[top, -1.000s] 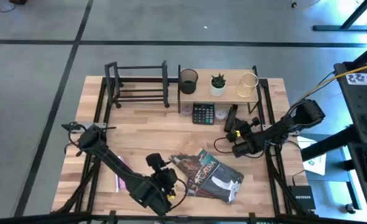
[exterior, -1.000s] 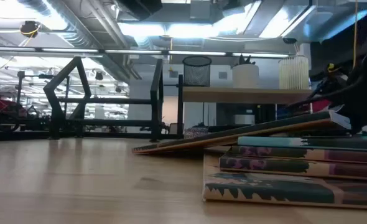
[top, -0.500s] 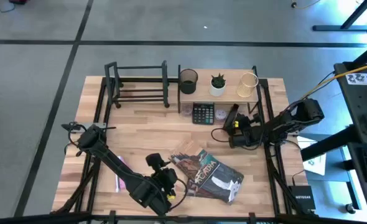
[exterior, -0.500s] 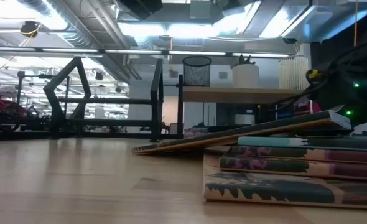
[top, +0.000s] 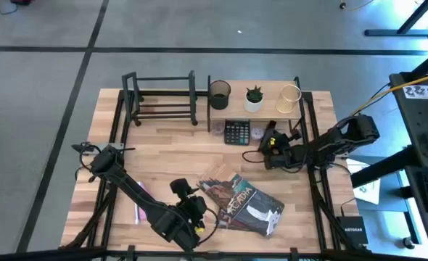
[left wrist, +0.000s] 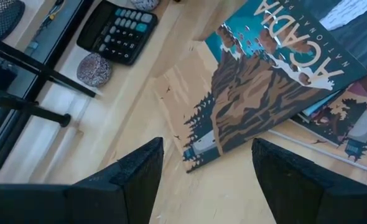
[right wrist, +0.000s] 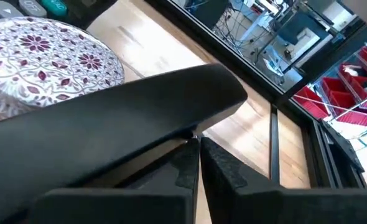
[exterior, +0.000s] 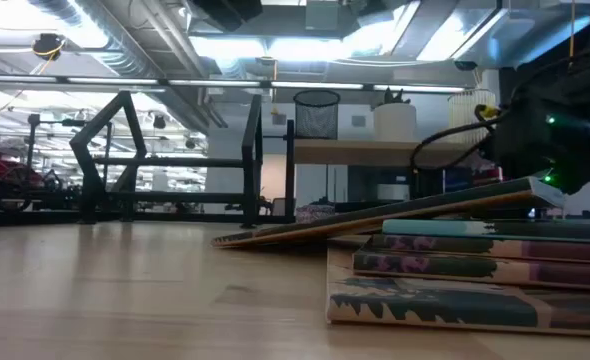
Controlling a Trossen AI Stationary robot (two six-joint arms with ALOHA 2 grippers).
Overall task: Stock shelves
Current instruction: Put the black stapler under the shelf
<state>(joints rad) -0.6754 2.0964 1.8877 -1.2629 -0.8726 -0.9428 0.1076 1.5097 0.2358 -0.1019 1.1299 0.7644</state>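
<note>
Just beside the calculator [top: 236, 132] and patterned stone [right wrist: 43, 59], right end effector [top: 266, 145] closed, empty.

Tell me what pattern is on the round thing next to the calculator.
The round thing is white with dark red floral, mandala-like motifs, clearest in the right wrist view.

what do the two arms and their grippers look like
Both arms are dark, jointed, with black cables. The left gripper and the right gripper carry yellow marks near the wrist. The wrist views show broad, matte black, flat fingers; green lights glow on the right arm.
</note>
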